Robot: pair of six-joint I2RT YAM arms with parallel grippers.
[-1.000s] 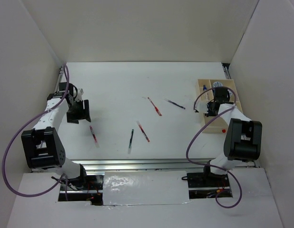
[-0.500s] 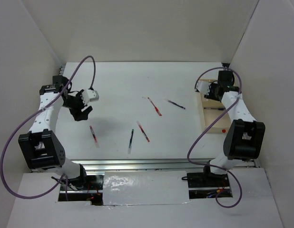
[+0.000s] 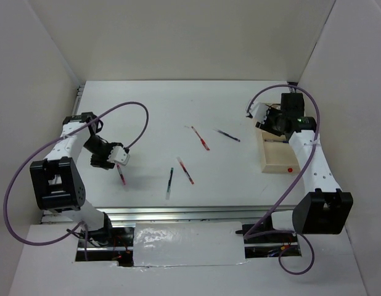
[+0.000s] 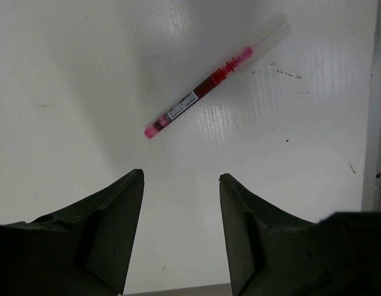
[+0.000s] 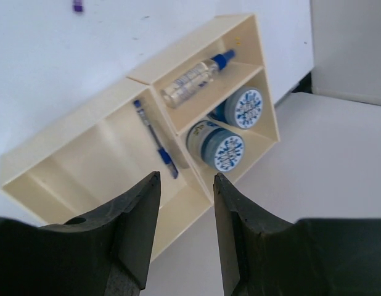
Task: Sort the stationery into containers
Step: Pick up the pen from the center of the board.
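My left gripper [image 3: 109, 161] is open and empty, hovering just short of a red pen [image 4: 203, 92] that lies at the table's left [image 3: 121, 174]. Another red pen [image 3: 200, 138], a dark pen [image 3: 228, 135], a third red pen [image 3: 185, 170] and a dark pen [image 3: 170, 182] lie mid-table. My right gripper [image 5: 186, 176] is open and empty above the beige tray [image 5: 190, 44], over its far end in the top view [image 3: 269, 122]. The tray holds a blue pen [image 5: 156, 140] in its long compartment, the white bottle [image 5: 193, 78] in another, and two patterned rolls [image 5: 246, 106] [image 5: 218, 145] in a third.
The tray [image 3: 278, 157] stands by the right wall, with a small red spot [image 3: 290, 168] at its near end. White walls close the table on the left, back and right. A metal rail [image 4: 376, 105] runs along the table edge by the left gripper.
My left gripper has swung toward the near side and stands over the leftmost red pen. My right gripper has risen from inside the tray to above its far end.
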